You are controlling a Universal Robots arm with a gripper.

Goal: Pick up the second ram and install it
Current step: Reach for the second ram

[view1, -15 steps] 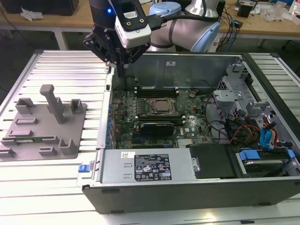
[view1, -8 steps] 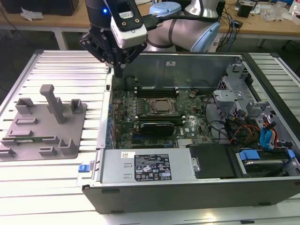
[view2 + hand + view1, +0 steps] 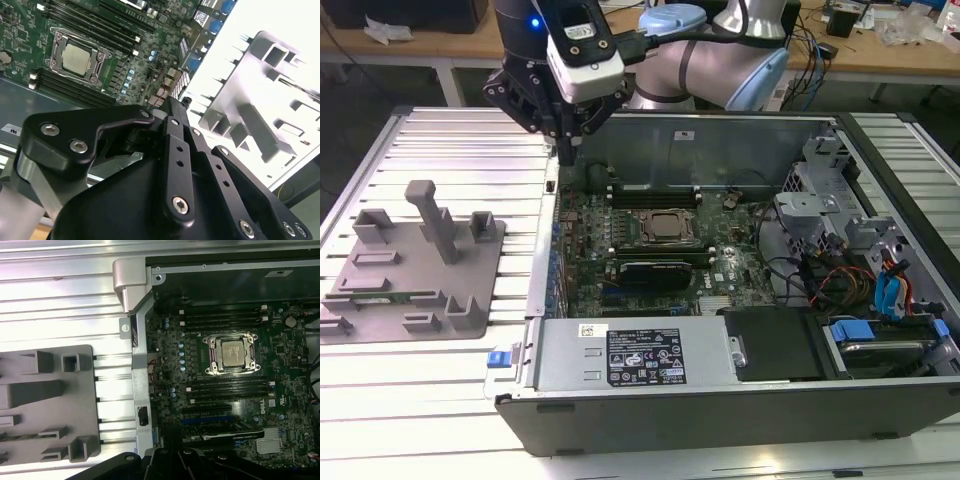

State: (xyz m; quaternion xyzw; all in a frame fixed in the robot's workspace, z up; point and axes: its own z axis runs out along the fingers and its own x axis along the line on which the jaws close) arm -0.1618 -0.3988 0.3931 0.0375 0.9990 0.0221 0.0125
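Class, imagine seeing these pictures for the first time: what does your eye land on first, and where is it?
The open computer case dominates the exterior view, with the metal-framed CPU socket at the middle of its green motherboard. The robot's black hand hangs above the case's far corner on the exterior view's left, and a grey holder tray lies beside the case on that side.

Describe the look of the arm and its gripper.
The arm has silver-grey tube sections with light blue joint caps. Its wrist end is black, with a small blue light. A white box bearing a label is mounted there, and a black cable runs from it. The gripper is black, built of angular links joined by silver screws.
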